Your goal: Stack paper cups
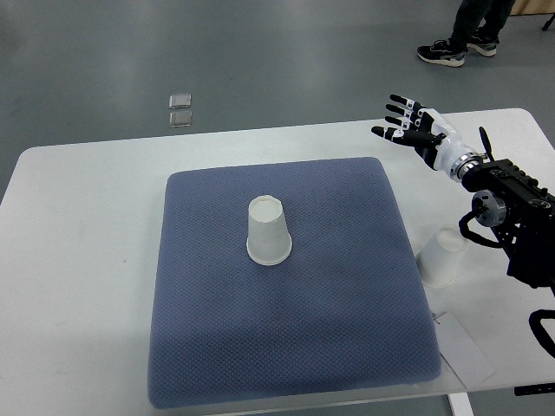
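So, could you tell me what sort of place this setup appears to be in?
Probably a robotics lab or test floor: a white table with a blue mat stands on a bare grey floor, and a person's shoes show at the top right.

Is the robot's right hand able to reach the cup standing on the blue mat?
Probably yes. The right hand is open and raised over the table's far right side, holding nothing, and nothing stands between it and the cup on the blue mat.

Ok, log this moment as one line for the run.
right hand open, raised past mat corner | cup upside down on mat | second cup on table | unstacked
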`<control>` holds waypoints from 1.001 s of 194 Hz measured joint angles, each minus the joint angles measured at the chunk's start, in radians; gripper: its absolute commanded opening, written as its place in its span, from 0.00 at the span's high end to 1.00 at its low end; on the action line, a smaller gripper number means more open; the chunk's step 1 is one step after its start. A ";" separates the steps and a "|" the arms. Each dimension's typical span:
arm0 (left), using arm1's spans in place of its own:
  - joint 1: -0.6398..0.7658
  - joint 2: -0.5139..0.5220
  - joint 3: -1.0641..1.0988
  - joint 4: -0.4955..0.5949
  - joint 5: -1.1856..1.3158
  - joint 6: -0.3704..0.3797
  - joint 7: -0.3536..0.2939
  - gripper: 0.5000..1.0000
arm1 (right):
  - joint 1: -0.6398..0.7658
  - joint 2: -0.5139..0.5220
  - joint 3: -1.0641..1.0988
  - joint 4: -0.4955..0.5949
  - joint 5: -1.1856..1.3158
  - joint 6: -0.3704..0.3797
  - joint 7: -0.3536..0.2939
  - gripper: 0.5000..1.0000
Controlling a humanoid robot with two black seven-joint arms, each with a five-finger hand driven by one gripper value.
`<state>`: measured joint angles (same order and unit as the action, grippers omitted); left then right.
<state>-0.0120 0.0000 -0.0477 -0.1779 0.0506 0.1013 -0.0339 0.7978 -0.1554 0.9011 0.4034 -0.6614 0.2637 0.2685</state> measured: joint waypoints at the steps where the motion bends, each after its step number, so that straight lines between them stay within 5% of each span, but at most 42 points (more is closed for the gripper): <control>1: 0.000 0.000 0.000 0.000 0.000 0.000 0.000 0.00 | 0.000 0.000 -0.001 0.000 0.000 0.000 0.000 0.18; 194: 0.001 0.000 0.002 0.011 -0.002 0.000 -0.001 0.00 | -0.002 0.008 -0.001 0.000 0.005 -0.002 0.000 0.18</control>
<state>-0.0108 0.0000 -0.0461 -0.1669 0.0489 0.1013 -0.0353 0.7959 -0.1470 0.9001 0.4034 -0.6564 0.2622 0.2689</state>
